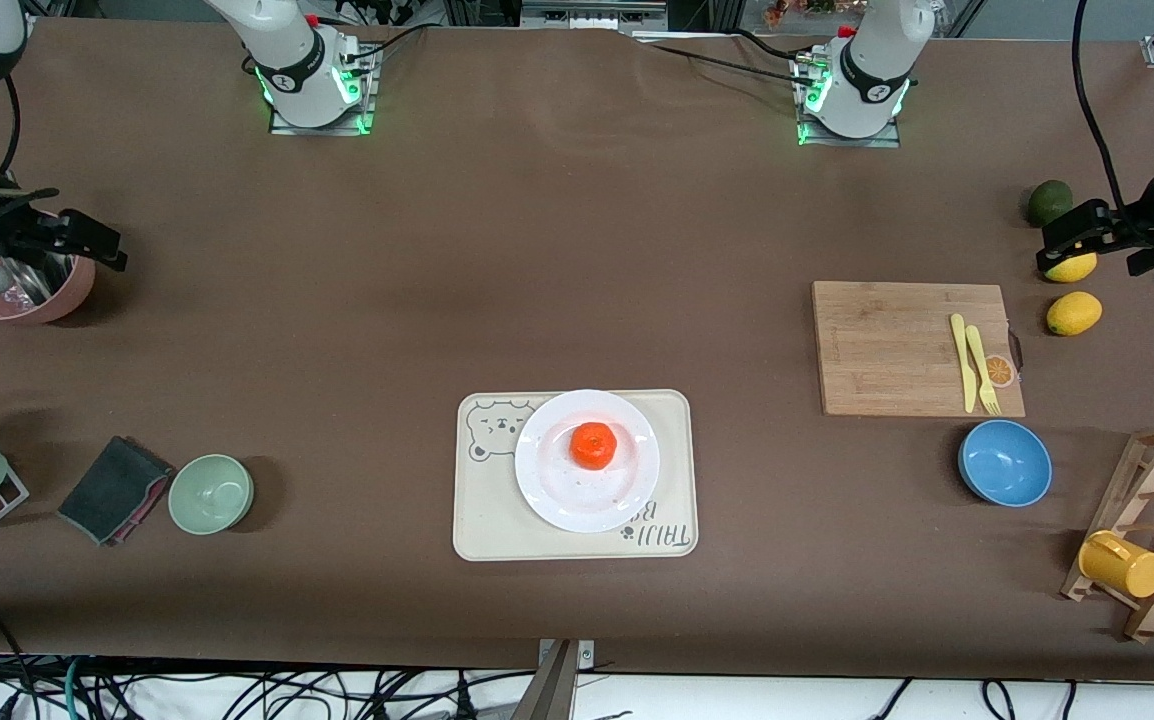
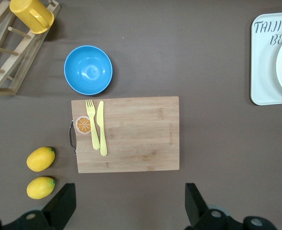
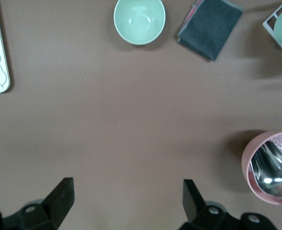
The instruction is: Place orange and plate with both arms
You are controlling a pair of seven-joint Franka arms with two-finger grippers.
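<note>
Orange (image 1: 593, 445) sits on plate (image 1: 587, 460); both grippers hang wide apart.

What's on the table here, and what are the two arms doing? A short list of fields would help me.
orange: on the plate
plate: on the bear-print tray
left gripper: open, empty, over bare table beside the lemons
right gripper: open, empty, beside the pink pot
cutting board: carries yellow fork and knife
</note>
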